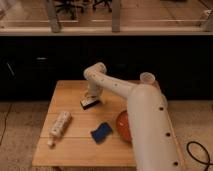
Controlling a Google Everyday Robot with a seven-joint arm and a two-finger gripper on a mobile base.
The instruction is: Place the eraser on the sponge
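On table [67, 150], pincer [92, 98] at eraser [89, 104], grip state cannot tell; sponge [101, 132] well apart.

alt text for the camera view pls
The robot's white arm reaches across a wooden table, its gripper down at the eraser. Nearer the camera lie a blue sponge, an orange bowl beside it and a white power strip.

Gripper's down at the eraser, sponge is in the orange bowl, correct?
No. The camera view shows the sponge on the table beside the orange bowl, not in it. The gripper is down at the eraser.
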